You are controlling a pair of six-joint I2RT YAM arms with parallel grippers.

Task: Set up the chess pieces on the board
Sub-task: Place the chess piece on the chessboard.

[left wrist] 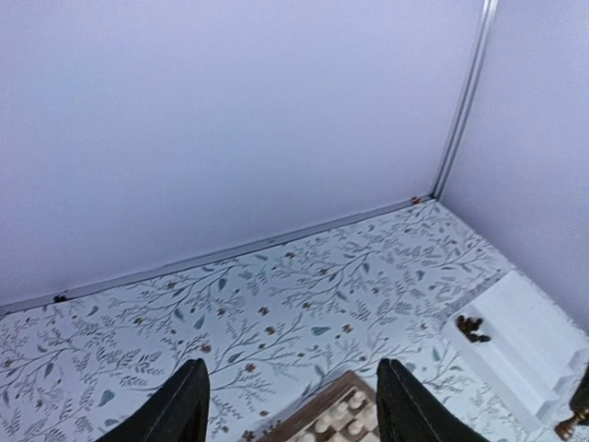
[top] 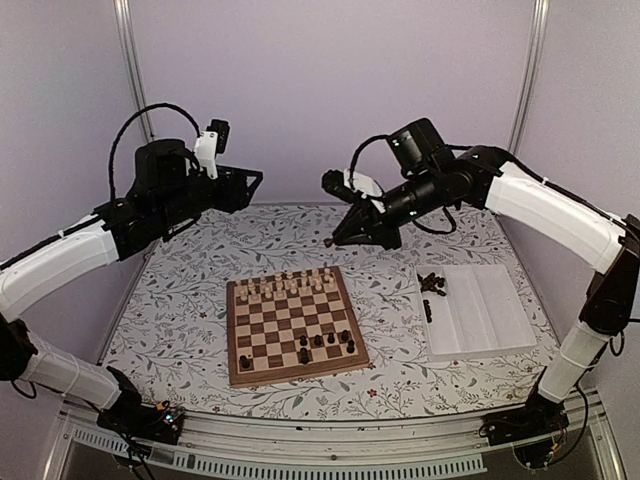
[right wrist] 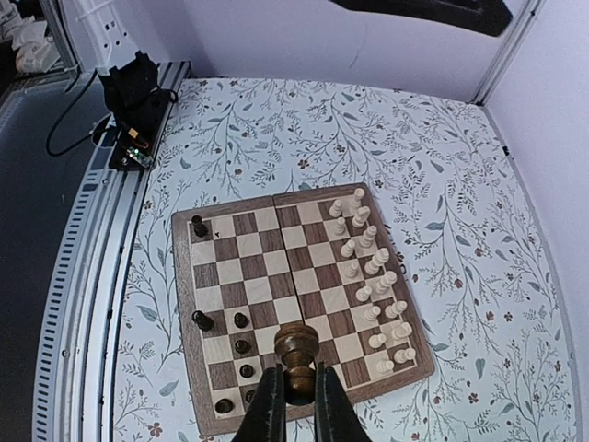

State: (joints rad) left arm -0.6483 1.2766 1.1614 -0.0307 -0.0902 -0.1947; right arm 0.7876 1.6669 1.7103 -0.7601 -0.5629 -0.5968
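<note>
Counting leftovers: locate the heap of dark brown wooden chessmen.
Top view, right side: heap in the far-left corner of the white compartment tray, beside the wooden chessboard.

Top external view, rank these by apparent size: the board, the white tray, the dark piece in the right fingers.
1. board, largest.
2. white tray, somewhat smaller.
3. held piece, by far the smallest, just a speck.

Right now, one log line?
right gripper: shut on dark piece, raised | left gripper: open, empty, raised | board: pale pieces in two rows, dark side part-filled | tray: dark pieces
</note>
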